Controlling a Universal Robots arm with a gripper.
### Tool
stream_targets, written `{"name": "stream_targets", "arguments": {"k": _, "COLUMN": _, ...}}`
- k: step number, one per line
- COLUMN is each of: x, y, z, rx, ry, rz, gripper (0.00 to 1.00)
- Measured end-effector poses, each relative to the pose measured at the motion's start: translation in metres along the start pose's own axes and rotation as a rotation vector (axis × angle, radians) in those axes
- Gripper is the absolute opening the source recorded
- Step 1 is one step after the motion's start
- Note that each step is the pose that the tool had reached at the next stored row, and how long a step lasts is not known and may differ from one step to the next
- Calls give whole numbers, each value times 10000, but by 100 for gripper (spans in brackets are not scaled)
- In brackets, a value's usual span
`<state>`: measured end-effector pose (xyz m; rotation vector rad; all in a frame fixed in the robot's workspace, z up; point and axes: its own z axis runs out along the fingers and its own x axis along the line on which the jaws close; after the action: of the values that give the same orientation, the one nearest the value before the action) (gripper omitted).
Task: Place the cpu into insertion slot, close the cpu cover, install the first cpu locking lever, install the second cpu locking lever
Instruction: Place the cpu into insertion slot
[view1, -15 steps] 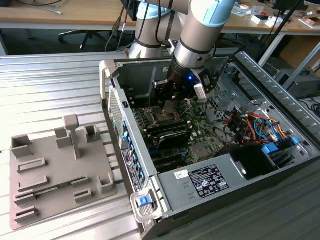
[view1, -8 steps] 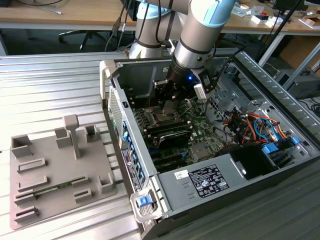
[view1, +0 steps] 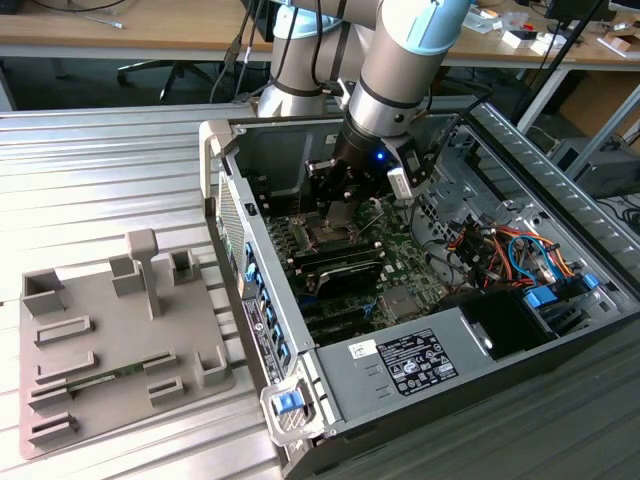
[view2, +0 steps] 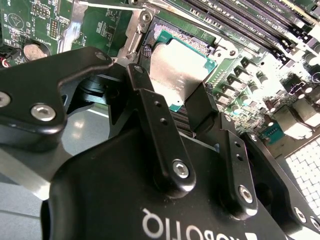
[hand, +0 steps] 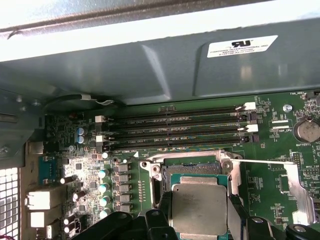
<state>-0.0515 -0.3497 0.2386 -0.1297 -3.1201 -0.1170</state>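
green board (hand: 265, 184), one cpu (hand: 200, 207) between two fingers (hand: 235, 216)

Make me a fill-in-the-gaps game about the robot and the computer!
The gripper pinches a square silver ___. The circuit board is coloured ___. The long memory slots are coloured ___. The socket's metal cover is swung ___.
Missing words: chip, green, black, open.
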Motion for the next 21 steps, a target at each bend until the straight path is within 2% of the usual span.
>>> {"name": "stream_targets", "arguments": {"k": 21, "x": 0, "y": 0, "z": 1, "rx": -4, "ry": -16, "rz": 221, "gripper": 53}}
